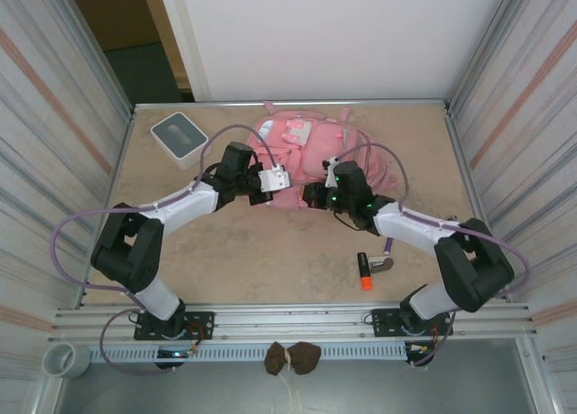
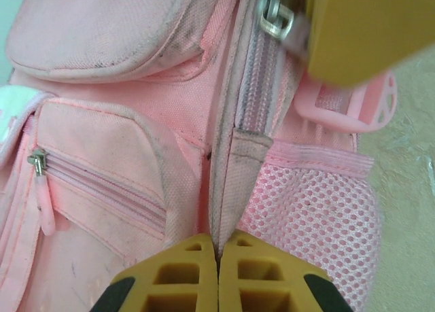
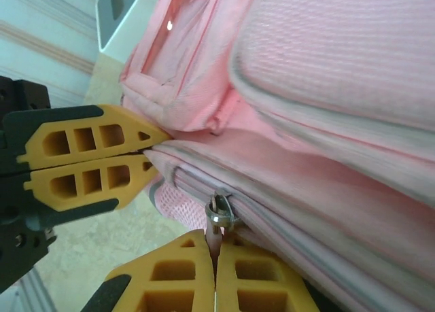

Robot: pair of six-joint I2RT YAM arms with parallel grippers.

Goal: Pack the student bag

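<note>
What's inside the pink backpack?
Nothing inside shows. On the student bag the main zip looks shut, so fabric covers whatever it holds. The right gripper pinches the zip pull; the left gripper clamps the zip's end.

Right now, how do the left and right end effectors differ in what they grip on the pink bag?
The left end effector pinches a fabric edge of the student bag beside its mesh pocket; the right end effector pinches the metal zip pull. From above, the left one reaches in from the left, the right one from the right. Both are shut, with yellow fingers, on the same zip line.
</note>
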